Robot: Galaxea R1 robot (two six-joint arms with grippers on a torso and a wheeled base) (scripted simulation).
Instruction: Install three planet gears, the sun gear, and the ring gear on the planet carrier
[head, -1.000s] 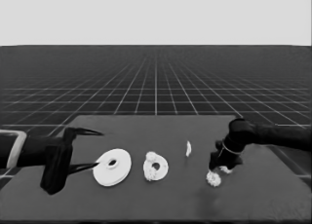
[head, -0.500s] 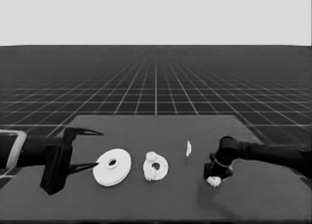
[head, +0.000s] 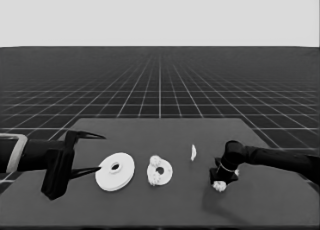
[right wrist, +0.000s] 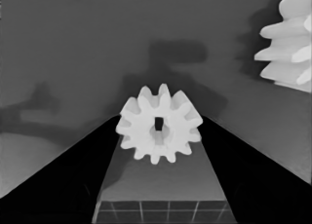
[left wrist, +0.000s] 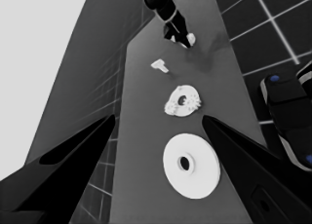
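We find no brand, label or writing on any part. In the head view the right gripper [head: 220, 180] is down at the table in the lower right of the frame, over a small white gear [head: 219, 186]. The right wrist view shows that gear [right wrist: 159, 124] between the two black fingers, its toothed face and small square bore turned toward the camera; whether the fingers touch its sides we cannot tell. A second gear [right wrist: 287, 41] fills that picture's upper right corner. Left of centre in the head view lies the larger round part [head: 115, 170], flat, hole up; just right of it sits the smaller round part [head: 159, 171] with gears on it. The thin white piece [head: 193, 152] stands between it and the right gripper. The left gripper [head: 87, 154] waits at the left edge, fingers spread wide.
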